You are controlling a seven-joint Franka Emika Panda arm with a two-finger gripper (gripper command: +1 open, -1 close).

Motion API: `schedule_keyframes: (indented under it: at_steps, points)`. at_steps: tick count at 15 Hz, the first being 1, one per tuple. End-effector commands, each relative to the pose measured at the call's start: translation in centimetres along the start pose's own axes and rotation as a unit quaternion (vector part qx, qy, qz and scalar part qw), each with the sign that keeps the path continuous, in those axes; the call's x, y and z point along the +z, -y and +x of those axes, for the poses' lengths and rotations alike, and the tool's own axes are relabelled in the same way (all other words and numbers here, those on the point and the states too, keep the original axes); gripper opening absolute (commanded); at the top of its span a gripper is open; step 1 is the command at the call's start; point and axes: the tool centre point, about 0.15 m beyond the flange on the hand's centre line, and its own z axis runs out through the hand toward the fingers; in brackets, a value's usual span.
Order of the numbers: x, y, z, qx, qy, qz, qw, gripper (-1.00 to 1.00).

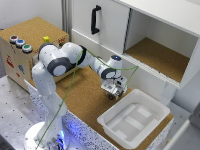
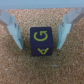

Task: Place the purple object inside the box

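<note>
In the wrist view a dark purple cube (image 2: 41, 42) with yellow letters on its faces sits on the cork surface. My gripper (image 2: 40, 46) is open and straddles it, with a clear gap between the cube and each finger. In the exterior view the gripper (image 1: 113, 93) is low over the cork table, and the cube is hidden beneath it. The white plastic tub (image 1: 156, 109) with a ridged floor stands close by, toward the exterior view's lower right of the gripper, and is empty.
A brown cork-topped box with coloured buttons (image 1: 29, 37) stands at the exterior view's left behind the arm. A big white cabinet with a cork shelf (image 1: 156, 56) and a black handle (image 1: 95, 20) runs along the back. A green cable (image 1: 75, 80) hangs along the arm.
</note>
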Motion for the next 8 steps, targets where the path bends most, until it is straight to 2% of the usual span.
schedule_keyframes:
  at_steps: [1,4,8]
  points:
    - [0.7,-0.2,0.1,0.004,-0.015,0.015,1.000,-1.00]
    - [-1.6,-0.1,-0.2,0.024,-0.042,0.019,0.999,-1.00]
    - [-6.6,-1.0,-0.9,0.050,-0.091,0.024,0.994,-1.00]
